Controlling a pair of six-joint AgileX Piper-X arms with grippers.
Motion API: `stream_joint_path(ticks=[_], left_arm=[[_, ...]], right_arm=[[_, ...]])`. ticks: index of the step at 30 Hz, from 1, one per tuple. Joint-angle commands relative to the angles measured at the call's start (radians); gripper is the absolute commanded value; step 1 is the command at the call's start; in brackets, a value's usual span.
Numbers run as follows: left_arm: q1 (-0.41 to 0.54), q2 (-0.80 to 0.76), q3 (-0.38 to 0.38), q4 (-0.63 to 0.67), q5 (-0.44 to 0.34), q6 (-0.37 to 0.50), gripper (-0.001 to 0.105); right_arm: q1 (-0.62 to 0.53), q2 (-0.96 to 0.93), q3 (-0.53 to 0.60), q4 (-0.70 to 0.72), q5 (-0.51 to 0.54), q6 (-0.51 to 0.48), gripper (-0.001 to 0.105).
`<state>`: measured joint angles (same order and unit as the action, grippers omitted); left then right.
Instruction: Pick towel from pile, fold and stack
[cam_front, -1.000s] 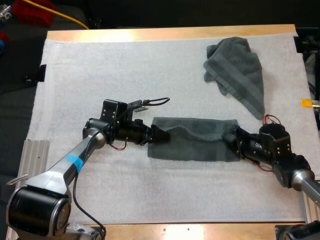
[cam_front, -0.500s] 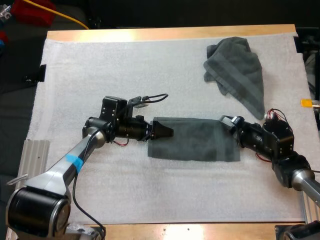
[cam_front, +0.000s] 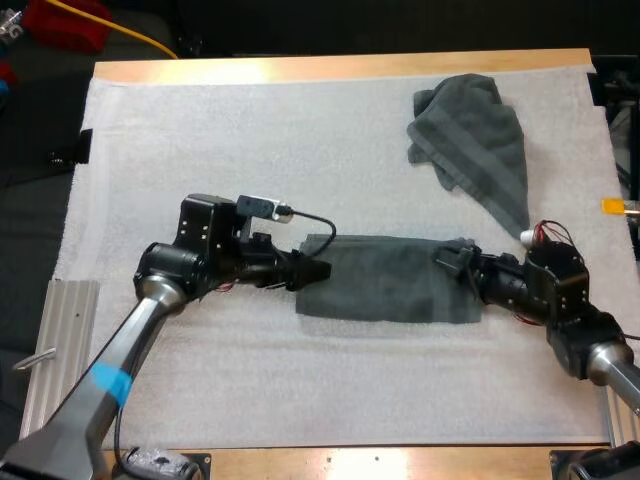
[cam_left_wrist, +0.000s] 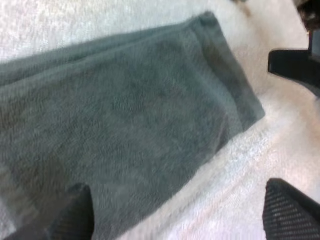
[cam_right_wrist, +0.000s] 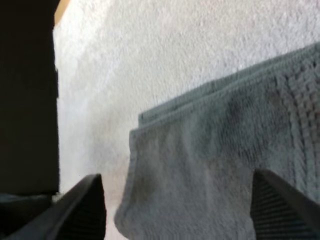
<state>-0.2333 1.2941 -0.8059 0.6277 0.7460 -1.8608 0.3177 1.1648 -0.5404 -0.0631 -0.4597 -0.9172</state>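
The towel (cam_front: 385, 292) lies as a long folded strip in the middle of the mat (cam_front: 200, 150). The left gripper (cam_front: 315, 270) is at one short end and the right gripper (cam_front: 455, 262) at the other, both lifting away from the towel. From above I can't read the jaws. The wrist views settle it: both grippers gape wide and hold nothing, fingers (cam_left_wrist: 287, 212) spread over the towel's ends. The high view brings in the pile (cam_front: 475, 140), one crumpled towel well apart at the bench's (cam_front: 340, 66) far right.

Bright even light, faint soft shadows
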Motion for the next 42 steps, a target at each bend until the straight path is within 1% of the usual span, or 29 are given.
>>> stream_joint_path(ticks=[1, 6, 11, 15, 21, 25, 28, 31, 34, 37, 39, 40, 42], left_arm=[[0.001, -0.025, -0.006, 0.025, -0.013, 0.012, 0.069], [0.001, -0.111, -0.006, 0.073, -0.015, 0.012, 0.069], [0.001, -0.202, -0.006, 0.134, -0.042, 0.012, 0.069], [0.001, -0.278, -0.006, 0.187, -0.085, 0.019, 0.069], [0.001, -0.336, -0.006, 0.267, -0.1, 0.031, 0.069], [0.001, -0.336, -0.006, 0.296, -0.099, 0.049, 0.069], [0.001, -0.336, -0.006, 0.296, -0.099, 0.05, 0.069], [0.001, -0.336, -0.006, 0.296, -0.099, 0.05, 0.069], [0.001, -0.336, -0.006, 0.296, -0.099, 0.05, 0.069], [0.001, -0.336, -0.006, 0.296, -0.099, 0.05, 0.069], [0.001, -0.336, -0.006, 0.296, -0.099, 0.05, 0.069], [0.001, -0.336, -0.006, 0.296, -0.099, 0.05, 0.069], [0.001, -0.336, -0.006, 0.296, -0.099, 0.05, 0.069]], right_arm=[[-0.005, -0.021, -0.004, 0.041, -0.016, -0.038, 0.061], [-0.005, -0.1, -0.004, 0.178, 0.011, -0.095, 0.061], [-0.005, -0.173, -0.004, 0.292, 0.039, -0.113, 0.061], [-0.005, -0.222, -0.004, 0.336, 0.06, -0.117, 0.061], [-0.005, -0.276, -0.004, 0.398, 0.14, -0.118, 0.061], [-0.005, -0.279, -0.012, 0.414, 0.154, -0.12, 0.061], [-0.005, -0.279, -0.045, 0.479, 0.209, -0.184, 0.061], [-0.012, -0.278, -0.097, 0.571, 0.276, -0.279, 0.061], [-0.042, -0.26, -0.15, 0.667, 0.3, -0.355, 0.061], [-0.093, -0.23, -0.195, 0.736, 0.277, -0.454, 0.061], [-0.135, -0.196, -0.221, 0.777, 0.237, -0.509, 0.061], [-0.15, -0.181, -0.228, 0.786, 0.213, -0.526, 0.061], [-0.188, -0.141, -0.241, 0.794, 0.131, -0.557, 0.061]])
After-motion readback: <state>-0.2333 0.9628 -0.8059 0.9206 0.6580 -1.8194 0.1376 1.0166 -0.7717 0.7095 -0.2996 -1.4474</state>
